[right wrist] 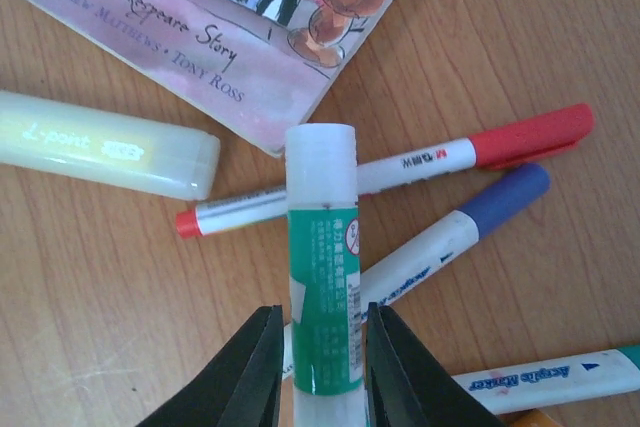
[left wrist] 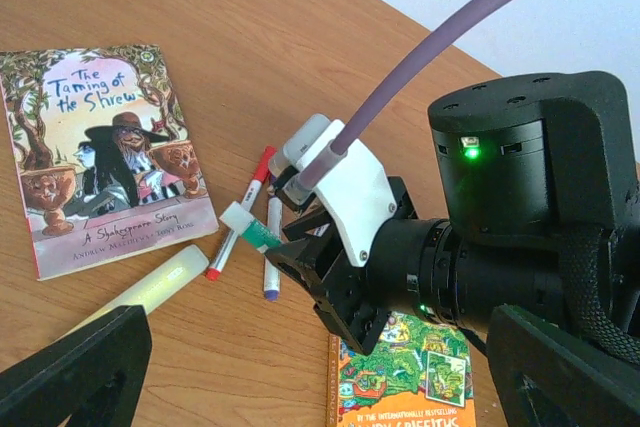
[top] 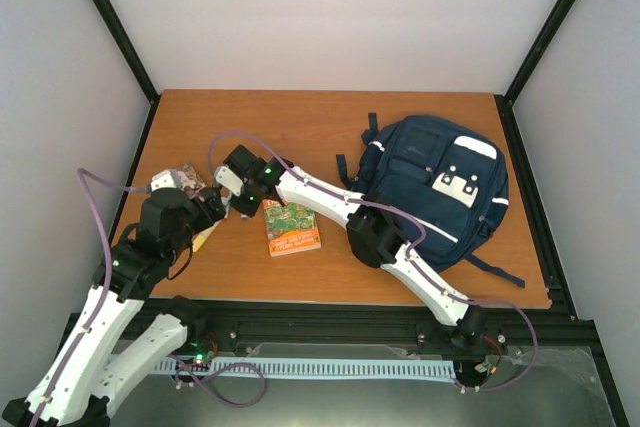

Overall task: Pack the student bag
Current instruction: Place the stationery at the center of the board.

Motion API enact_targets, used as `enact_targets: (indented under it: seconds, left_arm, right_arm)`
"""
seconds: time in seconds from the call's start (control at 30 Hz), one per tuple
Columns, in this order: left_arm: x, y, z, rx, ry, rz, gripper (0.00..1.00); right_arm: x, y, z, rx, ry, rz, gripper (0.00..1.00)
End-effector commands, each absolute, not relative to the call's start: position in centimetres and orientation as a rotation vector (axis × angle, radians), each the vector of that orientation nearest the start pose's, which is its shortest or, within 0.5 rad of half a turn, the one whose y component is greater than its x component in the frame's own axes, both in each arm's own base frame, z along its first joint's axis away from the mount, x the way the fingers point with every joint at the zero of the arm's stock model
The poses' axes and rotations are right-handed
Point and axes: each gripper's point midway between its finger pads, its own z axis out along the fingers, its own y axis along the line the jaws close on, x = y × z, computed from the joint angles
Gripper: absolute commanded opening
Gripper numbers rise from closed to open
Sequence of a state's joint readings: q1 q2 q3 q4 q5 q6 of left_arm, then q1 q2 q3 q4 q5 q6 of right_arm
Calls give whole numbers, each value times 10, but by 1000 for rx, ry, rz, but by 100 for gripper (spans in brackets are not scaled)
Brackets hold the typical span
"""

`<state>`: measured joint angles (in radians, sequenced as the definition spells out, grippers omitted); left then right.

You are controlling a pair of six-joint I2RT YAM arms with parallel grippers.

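Observation:
The student bag (top: 440,182), a navy backpack with white patches, lies at the back right of the table. My right gripper (top: 240,197) reaches across to the left side. In the right wrist view it (right wrist: 322,322) is shut on a green and white glue stick (right wrist: 322,247), over a red marker (right wrist: 430,159) and a blue marker (right wrist: 470,227). The left wrist view shows the same glue stick (left wrist: 250,227) in its jaws. My left gripper (top: 205,209) hovers close by, open and empty (left wrist: 310,357).
A "Taming of the Shrew" book (left wrist: 100,147) lies at the left, with a yellow highlighter (left wrist: 150,287) beside it. An orange and green book (top: 291,227) lies near the table's middle. Another marker (right wrist: 550,377) lies by the right gripper.

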<state>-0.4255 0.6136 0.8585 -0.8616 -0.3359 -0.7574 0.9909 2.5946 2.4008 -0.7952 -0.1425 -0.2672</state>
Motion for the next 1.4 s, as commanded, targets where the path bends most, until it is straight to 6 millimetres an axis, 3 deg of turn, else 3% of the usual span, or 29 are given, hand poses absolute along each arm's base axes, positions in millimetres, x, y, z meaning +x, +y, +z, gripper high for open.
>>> enact_targets:
  seconds: [0.0, 0.23, 0.6, 0.93, 1.23, 1.37]
  left_arm:
    - [222, -39, 250, -563, 2077, -344, 94]
    - [220, -39, 251, -567, 2076, -356, 94]
    - [221, -43, 242, -565, 2095, -369, 94]
    - [223, -47, 245, -557, 2093, -392, 93]
    - [221, -48, 244, -553, 2098, -402, 93]
    - [220, -48, 242, -553, 2099, -404, 93]
  right_arm:
    - [321, 557, 64, -1476, 2132, 555, 23]
    - [314, 561, 52, -1431, 2198, 623, 21]
    - [315, 561, 80, -1444, 2139, 621, 26]
    - [316, 559, 95, -1453, 2109, 611, 39]
    - [343, 545, 68, -1398, 2153, 456, 40]
    - [349, 541, 62, -1382, 2171, 441, 29]
